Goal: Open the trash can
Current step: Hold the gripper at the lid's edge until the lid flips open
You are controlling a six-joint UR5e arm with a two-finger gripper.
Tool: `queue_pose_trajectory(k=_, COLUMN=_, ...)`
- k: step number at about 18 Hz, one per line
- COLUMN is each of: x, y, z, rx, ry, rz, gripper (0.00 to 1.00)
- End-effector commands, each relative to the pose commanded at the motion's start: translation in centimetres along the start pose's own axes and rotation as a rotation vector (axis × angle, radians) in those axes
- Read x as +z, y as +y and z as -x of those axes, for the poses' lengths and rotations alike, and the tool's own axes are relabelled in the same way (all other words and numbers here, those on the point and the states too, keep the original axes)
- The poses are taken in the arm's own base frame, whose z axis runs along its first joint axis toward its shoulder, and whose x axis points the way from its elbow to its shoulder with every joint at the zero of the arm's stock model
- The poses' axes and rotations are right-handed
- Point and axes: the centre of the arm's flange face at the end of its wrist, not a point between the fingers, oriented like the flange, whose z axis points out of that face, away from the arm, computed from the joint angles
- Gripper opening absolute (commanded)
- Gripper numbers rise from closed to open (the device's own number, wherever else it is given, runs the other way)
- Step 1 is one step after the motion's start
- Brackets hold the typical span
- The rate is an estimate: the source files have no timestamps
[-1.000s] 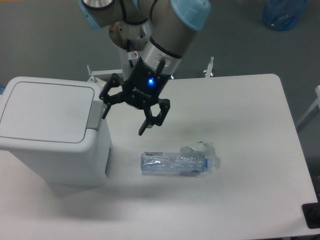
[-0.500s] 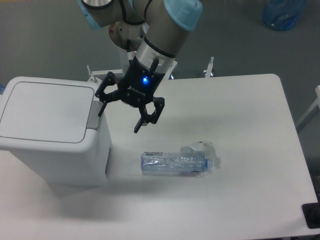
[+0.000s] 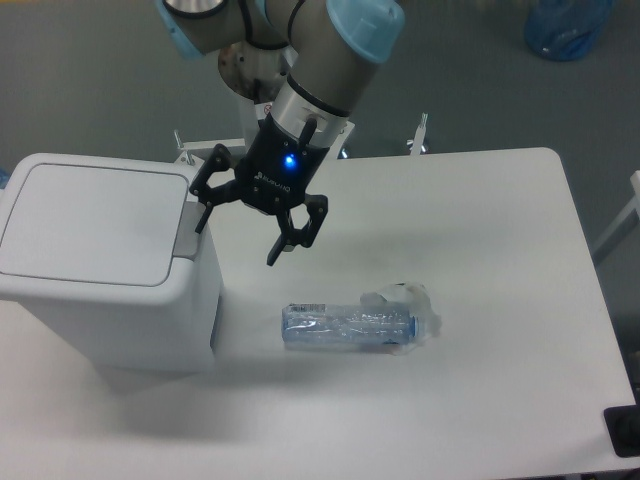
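Note:
The trash can [image 3: 100, 260] is a large white boxy bin at the table's left, its flat lid down and a grey latch tab [image 3: 188, 232] on its right edge. My gripper [image 3: 236, 240] hangs open just right of that tab, with one fingertip [image 3: 201, 222] close beside the tab and the other [image 3: 274, 256] over the table. Nothing is between the fingers. Whether the left finger touches the tab cannot be told.
A crushed clear plastic bottle [image 3: 355, 326] lies on the white table [image 3: 480, 240] below and right of the gripper. A blue bag [image 3: 568, 28] sits on the floor at the top right. A black object [image 3: 625, 430] is at the table's lower right corner.
Over the last second the gripper shifted left toward the bin's latch tab and stayed open. It has hardly moved in the last half second.

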Motion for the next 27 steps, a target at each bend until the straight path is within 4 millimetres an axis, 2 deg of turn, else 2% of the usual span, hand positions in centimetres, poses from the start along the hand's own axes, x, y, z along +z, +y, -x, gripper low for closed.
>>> queue_pose_trajectory(k=21, x=0.7, y=0.3, z=0.0, rx=-0.004, ry=0.009, rz=0.012, gripper=1.00)
queue_pose_trajectory(k=24, x=0.0, y=-0.1, z=-0.3, rx=0.004, ry=0.004, rz=-0.002, gripper=1.00)
queue_pose_trajectory(k=27, x=-1.8, y=-1.4, z=-0.9, rx=0.019, ry=-0.016, rz=-0.034, gripper=1.00)
